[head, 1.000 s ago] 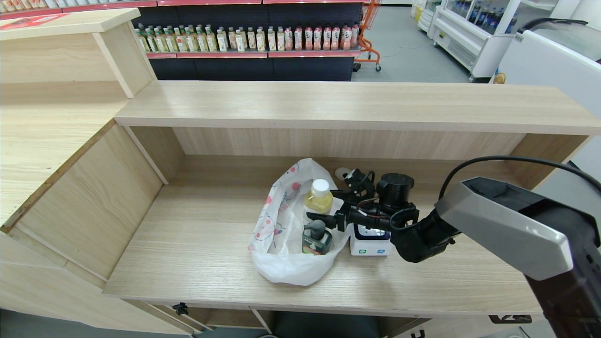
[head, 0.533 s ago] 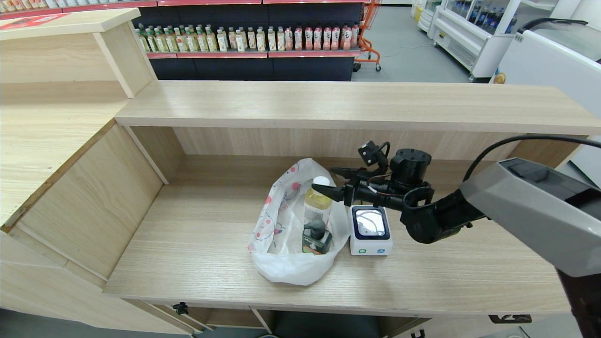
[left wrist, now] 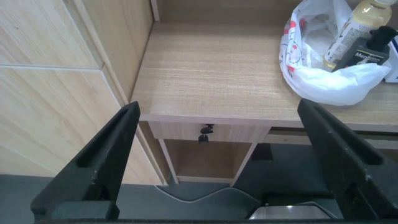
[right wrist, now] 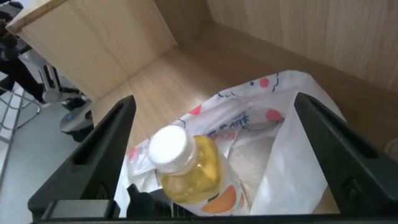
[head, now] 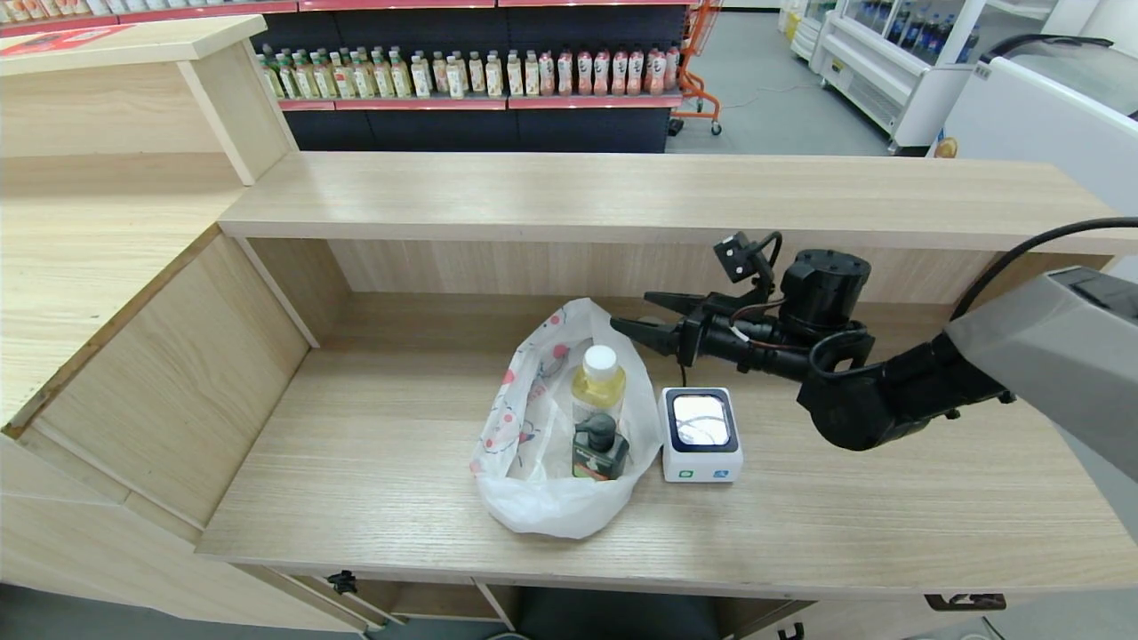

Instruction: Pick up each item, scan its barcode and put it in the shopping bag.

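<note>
Head view: right tool (head: pixel 633 311) wide open, empty, raised near shopping bag (head: pixel 511 418) rim. Yellow bottle (head: pixel 597 384) sits inside bag on tabletop (head: pixel 373 462). You watch: low pass can snag soft plastic, tip bottle.

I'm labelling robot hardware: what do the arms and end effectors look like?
The right arm has an angular grey shell, then a rounded black wrist with looping black cables and a small camera. The right end effector and left end effector have black, tapering fingers.
</note>
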Controlling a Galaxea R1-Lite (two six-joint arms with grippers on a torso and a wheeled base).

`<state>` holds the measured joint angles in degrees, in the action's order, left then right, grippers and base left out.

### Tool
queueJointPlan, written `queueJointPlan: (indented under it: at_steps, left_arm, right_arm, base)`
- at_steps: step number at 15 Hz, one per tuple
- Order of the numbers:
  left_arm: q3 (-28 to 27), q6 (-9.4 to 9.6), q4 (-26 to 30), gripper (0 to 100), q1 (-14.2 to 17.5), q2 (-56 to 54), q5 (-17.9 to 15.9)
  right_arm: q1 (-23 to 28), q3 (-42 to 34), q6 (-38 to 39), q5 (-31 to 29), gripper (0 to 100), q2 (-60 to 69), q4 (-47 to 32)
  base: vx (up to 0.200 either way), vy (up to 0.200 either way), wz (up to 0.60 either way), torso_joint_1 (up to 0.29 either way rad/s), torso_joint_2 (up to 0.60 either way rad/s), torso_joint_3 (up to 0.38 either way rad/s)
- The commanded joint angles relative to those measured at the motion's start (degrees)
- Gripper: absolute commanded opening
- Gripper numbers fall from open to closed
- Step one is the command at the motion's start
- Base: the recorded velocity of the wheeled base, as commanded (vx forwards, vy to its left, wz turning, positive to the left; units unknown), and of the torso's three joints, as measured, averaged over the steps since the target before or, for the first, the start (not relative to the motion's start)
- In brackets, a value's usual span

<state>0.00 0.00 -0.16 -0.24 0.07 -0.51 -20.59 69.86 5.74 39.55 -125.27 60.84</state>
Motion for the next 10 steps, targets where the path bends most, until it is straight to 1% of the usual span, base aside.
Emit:
queueJointPlan:
  at_steps: [1,3,4,5,6,7,8,9,10]
  left_arm:
    - [0.0,0.0,0.0,100,0.0,0.0,0.1]
    - [0.0,0.0,0.0,100,0.0,0.0,0.0]
    - [0.0,0.0,0.0,100,0.0,0.0,0.0]
    - [0.0,0.0,0.0,100,0.0,0.0,0.0]
    - [0.0,0.0,0.0,100,0.0,0.0,0.0]
    - [0.0,0.0,0.0,100,0.0,0.0,0.0]
    - [0.0,0.0,0.0,100,0.0,0.0,0.1]
    - [0.0,0.0,0.0,100,0.0,0.0,0.0]
    - [0.0,0.0,0.0,100,0.0,0.0,0.0]
  right_arm:
    - [1.6,-3.6,-0.5,-0.3,100,7.6,-0.2]
    - [4.9,-11.9,-1.5,-0.2,100,17.0,-0.3]
    - [7.7,-16.7,-1.6,-0.3,100,23.1,-2.2]
    - [12.4,-22.8,-3.8,-0.4,100,32.4,-10.4]
    - [17.2,-27.1,-8.6,-1.2,100,39.8,-18.8]
    - [20.1,-30.2,-11.2,-3.6,100,45.1,-24.3]
    - [22.6,-33.9,-11.5,-7.8,100,51.4,-29.1]
    - [25.2,-38.5,-11.3,-12.0,100,58.4,-32.4]
    - [25.2,-38.5,-11.3,-12.0,100,58.4,-32.4]
  base:
    - [0.0,0.0,0.0,0.0,0.0,0.0]
    - [0.0,0.0,0.0,0.0,0.0,0.0]
    - [0.0,0.0,0.0,0.0,0.0,0.0]
    - [0.0,0.0,0.0,0.0,0.0,0.0]
    - [0.0,0.0,0.0,0.0,0.0,0.0]
    - [0.0,0.0,0.0,0.0,0.0,0.0]
    - [0.0,0.0,0.0,0.0,0.0,0.0]
    - [0.0,0.0,0.0,0.0,0.0,0.0]
    - [0.0,0.0,0.0,0.0,0.0,0.0]
